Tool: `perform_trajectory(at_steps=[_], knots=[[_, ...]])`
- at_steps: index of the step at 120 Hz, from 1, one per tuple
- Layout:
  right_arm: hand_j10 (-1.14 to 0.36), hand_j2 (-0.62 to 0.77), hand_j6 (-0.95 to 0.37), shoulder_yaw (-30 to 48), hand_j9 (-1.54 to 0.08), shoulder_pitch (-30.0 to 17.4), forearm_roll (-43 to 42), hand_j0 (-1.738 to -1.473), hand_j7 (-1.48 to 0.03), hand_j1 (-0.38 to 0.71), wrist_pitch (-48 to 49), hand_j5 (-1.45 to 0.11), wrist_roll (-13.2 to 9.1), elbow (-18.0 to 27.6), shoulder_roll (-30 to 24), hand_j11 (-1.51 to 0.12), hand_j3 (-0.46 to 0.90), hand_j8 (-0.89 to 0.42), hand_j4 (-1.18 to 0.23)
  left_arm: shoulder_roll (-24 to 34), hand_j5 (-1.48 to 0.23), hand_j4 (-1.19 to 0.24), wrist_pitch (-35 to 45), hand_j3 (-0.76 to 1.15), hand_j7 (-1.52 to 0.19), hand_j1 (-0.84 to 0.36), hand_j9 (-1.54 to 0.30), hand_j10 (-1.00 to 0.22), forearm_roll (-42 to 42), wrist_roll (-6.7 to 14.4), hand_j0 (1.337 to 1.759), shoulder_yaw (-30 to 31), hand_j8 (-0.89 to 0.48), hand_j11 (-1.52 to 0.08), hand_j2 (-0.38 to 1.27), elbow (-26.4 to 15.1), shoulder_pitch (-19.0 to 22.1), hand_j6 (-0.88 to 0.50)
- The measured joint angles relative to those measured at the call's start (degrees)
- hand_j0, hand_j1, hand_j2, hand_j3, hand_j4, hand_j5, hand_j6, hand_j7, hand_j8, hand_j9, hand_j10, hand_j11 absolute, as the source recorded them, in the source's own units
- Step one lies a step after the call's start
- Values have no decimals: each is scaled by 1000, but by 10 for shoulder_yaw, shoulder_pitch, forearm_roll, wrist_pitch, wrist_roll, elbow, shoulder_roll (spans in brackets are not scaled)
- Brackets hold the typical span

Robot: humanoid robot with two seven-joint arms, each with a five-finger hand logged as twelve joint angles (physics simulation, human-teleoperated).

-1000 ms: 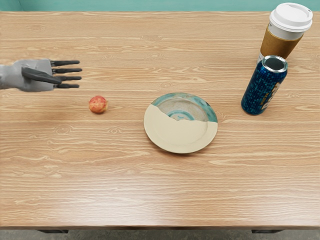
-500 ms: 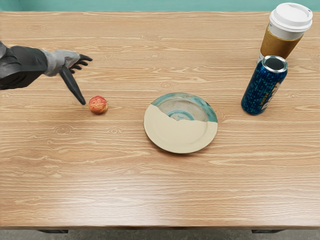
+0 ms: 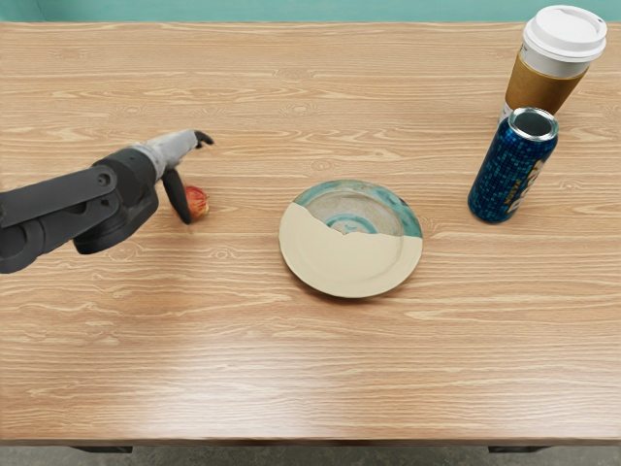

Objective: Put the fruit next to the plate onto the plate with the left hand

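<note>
The left hand [image 3: 179, 163] is hovering over the fruit [image 3: 199, 203], which is lying on the table [image 3: 310, 369] left of the plate [image 3: 349, 262] and apart from it. The hand is spreading open and holding nothing, with 1 dark finger [image 3: 178, 197] hanging against the fruit's left side. Judging by this, 0 steps are finished: grasping, carrying and placing are all remaining.

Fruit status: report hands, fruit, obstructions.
Left hand at the fruit, grasp unclear. Right hand not in view. Fruit on the table left of the plate, not touching it. Nothing between them; can and cup far right.
</note>
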Motion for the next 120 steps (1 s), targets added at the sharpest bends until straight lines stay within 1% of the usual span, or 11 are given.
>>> perform_trajectory(at_steps=[7,29,45,50,63,82,87,89,93,113,120], knots=[[-11,-2,-11,0,-15,0,0,-1658,-15,-335,0,-15,0,0,0,-15,0,-11,-11,-8,-264,-206,9,0,-263,108,-263,-205,6,0,1658,6,-207,-263,43,1,13,-207],[-11,-2,-11,0,-15,0,0,-1658,-15,-335,0,-15,0,0,0,-15,0,-11,-11,-8,-404,-314,18,0,-404,-21,-403,-313,13,0,1658,14,-315,-403,65,3,21,-315],[-11,-2,-11,0,-15,0,0,-1658,-15,-335,0,-15,0,0,0,-15,0,-11,-11,-9,-534,-413,19,0,-534,-141,-533,-413,12,0,1658,15,-413,-533,85,3,26,-414],[-11,-2,-11,0,-15,0,0,-1658,-15,-335,0,-15,0,0,0,-15,0,-11,-11,-16,-565,-445,19,0,-565,-173,-569,-442,11,0,1658,15,-378,-569,92,3,27,-447],[-11,-2,-11,0,-15,0,0,-1658,-15,-335,0,-15,0,0,0,-15,0,-11,-11,-18,-639,-508,19,0,-638,-243,-647,-502,11,0,1658,15,-437,-647,105,3,28,-510],[-11,-2,-11,1,-15,0,0,-1658,-15,-335,0,-15,0,0,0,-15,0,-11,-11,-18,-695,-585,20,0,-711,-276,-731,-527,13,0,1656,18,-478,-735,203,3,29,-535],[-11,-3,-11,1,-15,0,0,-1658,-15,-335,0,-15,0,0,0,-15,0,-11,-11,-18,-693,-611,21,0,-721,-294,-749,-524,15,-1,1655,19,-466,-758,232,4,32,-528],[-11,-3,-11,1,-15,0,0,-1658,-15,-335,0,-15,0,0,0,-15,0,-11,-11,-18,-694,-618,21,0,-724,-285,-754,-521,16,-1,1655,19,-457,-769,216,4,32,-523],[-11,-3,-11,1,-15,0,0,-1658,-15,-335,0,-15,0,0,0,-15,0,-11,-11,-18,-696,-632,21,0,-729,-290,-760,-531,17,-1,1655,20,-457,-779,277,4,32,-528],[-11,-3,-11,0,-15,0,0,-1658,-15,-335,0,-15,0,0,0,-15,0,-11,-11,-18,-743,-675,20,0,-779,-273,-810,-588,14,0,1655,21,-489,-827,377,4,32,-565],[-11,-3,-11,0,-15,0,0,-1658,-15,-335,0,-15,0,0,0,-15,0,-11,-11,-18,-755,-689,20,0,-795,-262,-825,-595,14,0,1654,21,-503,-847,354,4,35,-551]])
